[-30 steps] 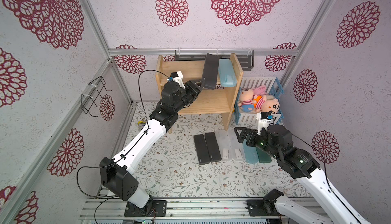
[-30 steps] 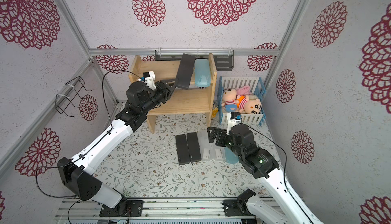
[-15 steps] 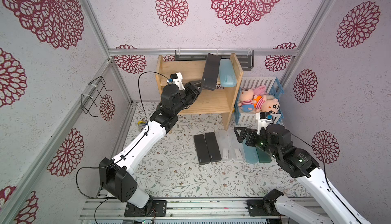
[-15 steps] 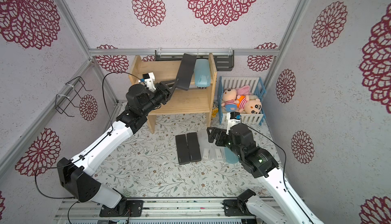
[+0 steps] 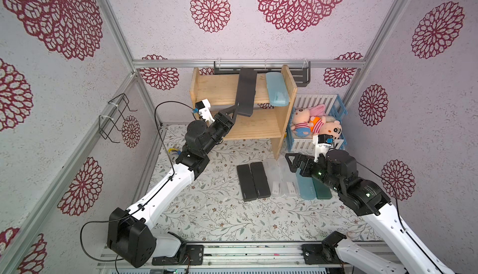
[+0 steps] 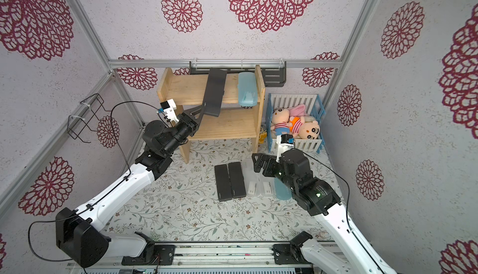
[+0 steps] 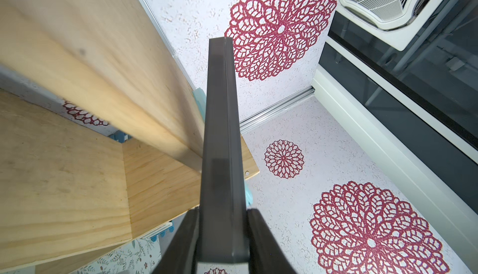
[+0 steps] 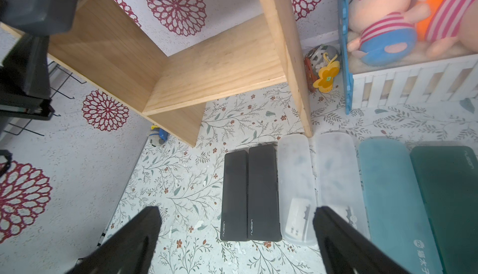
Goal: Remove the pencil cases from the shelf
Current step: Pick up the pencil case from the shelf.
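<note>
Pencil cases in the row: six lie flat, side by side, on the flowery counter [image 5: 207,208], at 6 o'clock from the shelf [image 5: 214,89].
Row from 9 to 3 o'clock: two dark grey cases [image 5: 246,183], two frosted clear cases [image 5: 274,179], one blue case in the row [image 5: 306,188], one dark green case [image 5: 320,190]. Each one touches the next or lies just beside it.
Clear cases: their far ends lie just beside the foot of the shelf's right side panel.
Right claw [image 5: 291,162]: it hangs over the 12 o'clock end of the row, above the clear and blue ones. Its jaws stand wide apart and hold nothing.
Left claw [image 5: 235,109]: it is in front of the shelf and is squeezed tight on the near end of the held dark grey case [image 5: 246,89].
Held dark grey case: it is tilted. Its near end is low in front of the top board and its far end is up over that board. I cannot tell if it touches the wood.
Shelf: light wood with two boards. It stands on the counter at 12 o'clock from the row.
Blue case on the shelf [image 5: 276,89]: it lies flat on the top board, at 3 o'clock from the held one and just beside the right side panel. Its near end sticks out past the front edge.
Crate [image 5: 301,102]: white and blue, at 3 o'clock from the shelf, with dolls [image 5: 318,125] inside.
Wall rack [image 5: 300,73]: dark, on the far wall at 12 o'clock, behind the shelf.
</note>
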